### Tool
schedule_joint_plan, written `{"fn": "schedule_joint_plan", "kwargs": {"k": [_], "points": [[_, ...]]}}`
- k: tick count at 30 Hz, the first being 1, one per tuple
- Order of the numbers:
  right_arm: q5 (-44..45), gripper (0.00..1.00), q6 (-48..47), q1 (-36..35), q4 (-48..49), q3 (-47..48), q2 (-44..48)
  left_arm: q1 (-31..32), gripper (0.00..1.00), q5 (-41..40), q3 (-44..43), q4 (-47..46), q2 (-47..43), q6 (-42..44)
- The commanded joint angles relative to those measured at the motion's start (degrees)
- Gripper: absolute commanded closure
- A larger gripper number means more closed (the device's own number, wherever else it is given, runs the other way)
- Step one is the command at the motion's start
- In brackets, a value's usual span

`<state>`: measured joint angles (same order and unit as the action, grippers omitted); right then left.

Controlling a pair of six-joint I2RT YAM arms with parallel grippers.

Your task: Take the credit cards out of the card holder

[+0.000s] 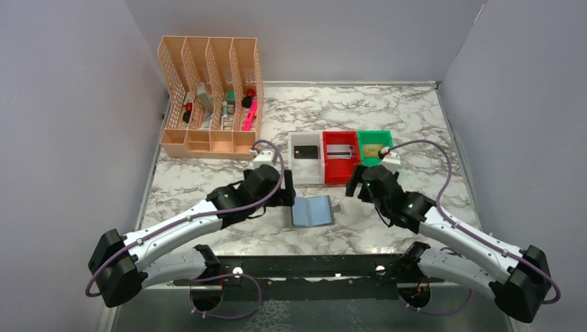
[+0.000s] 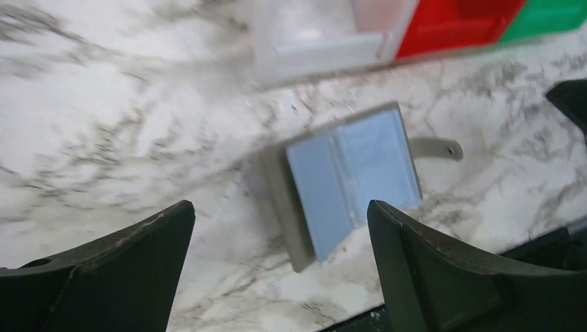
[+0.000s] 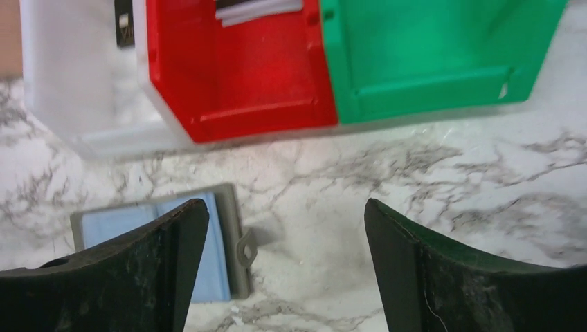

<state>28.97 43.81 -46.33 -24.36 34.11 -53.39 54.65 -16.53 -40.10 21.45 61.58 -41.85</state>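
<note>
The left jaws stand wide apart with nothing between them, their dark fingers [image 2: 443, 277] hanging above the marble surface [image 2: 104, 138]. Just ahead of them, in line with the gap, the holder [image 2: 353, 180] lies unfolded and flat, light-blue pockets up, grey rim all round. Its small strap [image 2: 436, 147] sticks out on the side toward the right jaws.

The right jaws are spread wide too and grip nothing; the gap sits over bare marble. From there the holder lies off to the left, partly hidden behind one of the fingers. Straight ahead of these jaws three bins stand touching, side by side: the white bin [image 3: 104, 131] on the left, the red bin [image 3: 256, 114] in the middle, the green bin [image 3: 429, 90] on the right.

Seen from above, the black card [image 1: 305, 152] lies in the white bin, the striped card [image 1: 340, 150] in the red one and the gold card [image 1: 372, 149] in the green one. The holder rests between the two sets of jaws, near both. Well beyond the left jaws stands an orange rack [image 1: 210, 97].
</note>
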Motion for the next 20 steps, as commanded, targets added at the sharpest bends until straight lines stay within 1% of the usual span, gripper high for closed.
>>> {"fn": "schedule_joint_plan", "kwargs": {"k": [1,3,5,9,10,14,17,20], "points": [[-1.48,0.11,-8.82,8.88,3.45,2.02,2.53,-10.5,0.01,-5.15,-4.74,6.79,-3.14,9.13],[-7.26,0.1,-11.11,14.03,5.11,2.34,2.96,-16.9,0.01,-4.09,-5.33,7.63,-3.67,11.8],[-9.24,0.09,-13.24,15.61,5.65,3.29,3.82,-19.31,0.01,-5.96,-5.77,7.9,-5.0,13.91],[-16.11,0.09,-19.6,15.65,9.16,2.78,7.86,-19.36,0.01,-13.24,-4.85,7.82,-9.53,13.39],[-17.56,0.08,-20.16,15.67,9.89,2.23,8.98,-19.35,0.01,-14.85,-4.64,8.01,-10.57,12.95],[-20.66,0.06,-21.16,15.65,12.8,0.13,12.16,-19.41,0.01,-17.97,-3.7,8.01,-15.28,15.8],[-21.39,0.05,-21.28,15.67,14.74,-1.06,12.69,-19.41,0.01,-20.96,-2.25,7.92,-16.65,16.17],[-19.32,0.04,-20.14,15.65,14.73,-1.51,11.85,-19.41,0.01,-20.86,-3.55,7.86,-15.98,15.55]]}}
